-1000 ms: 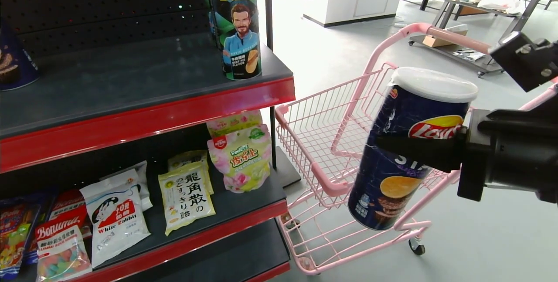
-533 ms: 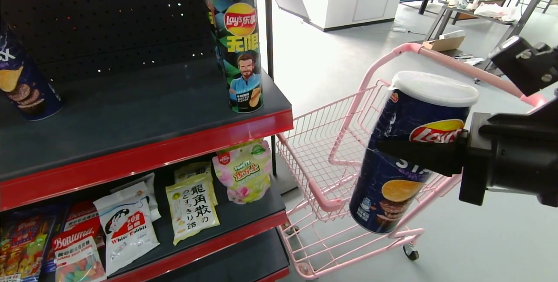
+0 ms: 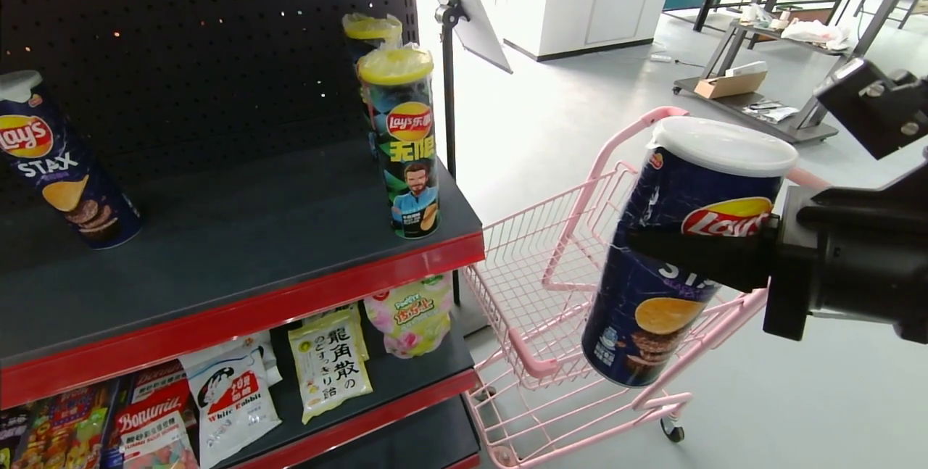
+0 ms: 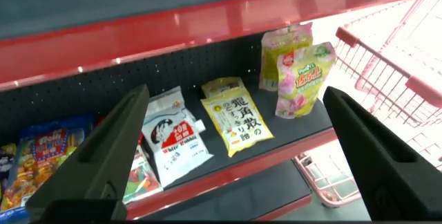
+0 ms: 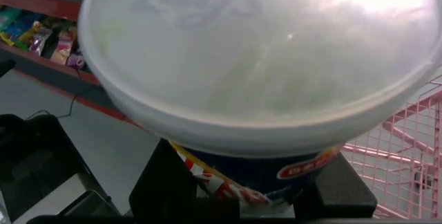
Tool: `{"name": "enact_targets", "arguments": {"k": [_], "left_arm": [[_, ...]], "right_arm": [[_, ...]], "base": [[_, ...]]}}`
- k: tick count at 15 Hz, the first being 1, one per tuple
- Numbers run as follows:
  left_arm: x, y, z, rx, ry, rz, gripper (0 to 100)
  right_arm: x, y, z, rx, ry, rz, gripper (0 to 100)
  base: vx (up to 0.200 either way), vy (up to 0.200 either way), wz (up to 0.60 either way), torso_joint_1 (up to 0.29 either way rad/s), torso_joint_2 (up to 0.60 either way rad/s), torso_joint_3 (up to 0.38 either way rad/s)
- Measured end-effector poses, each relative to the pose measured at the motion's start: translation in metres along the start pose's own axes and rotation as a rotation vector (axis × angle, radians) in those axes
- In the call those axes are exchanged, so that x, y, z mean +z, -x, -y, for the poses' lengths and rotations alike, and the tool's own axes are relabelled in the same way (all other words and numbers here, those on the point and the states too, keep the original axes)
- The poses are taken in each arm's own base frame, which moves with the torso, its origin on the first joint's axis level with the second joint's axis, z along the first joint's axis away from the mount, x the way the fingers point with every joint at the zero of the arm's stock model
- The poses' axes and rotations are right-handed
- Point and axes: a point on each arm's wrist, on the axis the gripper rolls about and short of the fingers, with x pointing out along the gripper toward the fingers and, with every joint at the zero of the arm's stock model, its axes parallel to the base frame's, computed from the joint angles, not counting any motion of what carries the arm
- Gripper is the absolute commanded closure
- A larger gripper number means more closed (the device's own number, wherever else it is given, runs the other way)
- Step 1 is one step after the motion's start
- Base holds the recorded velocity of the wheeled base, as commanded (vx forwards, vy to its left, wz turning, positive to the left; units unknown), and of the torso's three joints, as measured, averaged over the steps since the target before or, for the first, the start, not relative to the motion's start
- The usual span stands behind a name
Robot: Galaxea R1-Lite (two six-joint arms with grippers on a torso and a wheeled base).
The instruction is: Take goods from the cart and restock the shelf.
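Note:
My right gripper (image 3: pixel 670 251) is shut on a dark blue chips can (image 3: pixel 674 309) with a white lid (image 5: pixel 255 51). It holds the can tilted above the pink cart (image 3: pixel 533 362), to the right of the shelf. One black finger (image 3: pixel 696 257) crosses the can's front. The upper shelf board (image 3: pixel 217 237) carries a yellow-lidded green chips can (image 3: pixel 406 150) at its right front corner, with another can behind it. A matching blue can (image 3: pixel 61 164) stands at the board's left. My left gripper (image 4: pixel 235 99) is open, low down and facing the lower shelf's snack bags (image 4: pixel 238 124).
The upper board is bare between the blue can and the green cans, with a red front edge (image 3: pixel 254 309). A pole with a sign panel (image 3: pixel 449 34) rises at the shelf's right end. Snack bags (image 3: pixel 330 364) fill the lower shelf. Tables and racks (image 3: pixel 754 85) stand far behind.
The whole head view has shifted: shelf and cart now sit lower in the picture, so the camera has moved. The can stays in my right gripper at the same place in view.

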Motion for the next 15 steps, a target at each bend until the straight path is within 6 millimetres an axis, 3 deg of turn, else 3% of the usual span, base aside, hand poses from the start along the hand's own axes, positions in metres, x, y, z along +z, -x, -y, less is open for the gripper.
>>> {"name": "enact_targets", "arguments": {"k": [3, 10, 12, 15], "left_arm": [[0.0, 0.0, 0.0, 0.0, 0.0, 0.0, 0], [-0.0001, 0.0, 0.0, 0.0, 0.0, -0.001, 0], [-0.0001, 0.0, 0.0, 0.0, 0.0, -0.001, 0], [-0.0001, 0.0, 0.0, 0.0, 0.0, -0.001, 0]], "right_arm": [[-0.0001, 0.0, 0.0005, -0.004, -0.001, 0.0, 100], [-0.0022, 0.0007, 0.0008, -0.007, -0.002, -0.006, 100], [-0.0037, 0.0006, 0.0011, -0.01, -0.003, -0.01, 100], [-0.0075, 0.0013, 0.0012, -0.016, -0.005, -0.021, 100]], "base": [[0.0, 0.0, 0.0, 0.113, -0.28, -0.17], [-0.2, 0.0, 0.0, 0.008, -0.01, -0.01], [0.0, 0.0, 0.0, 0.0, 0.0, 0.0], [0.0, 0.0, 0.6, -0.009, -0.01, 0.004]]}}
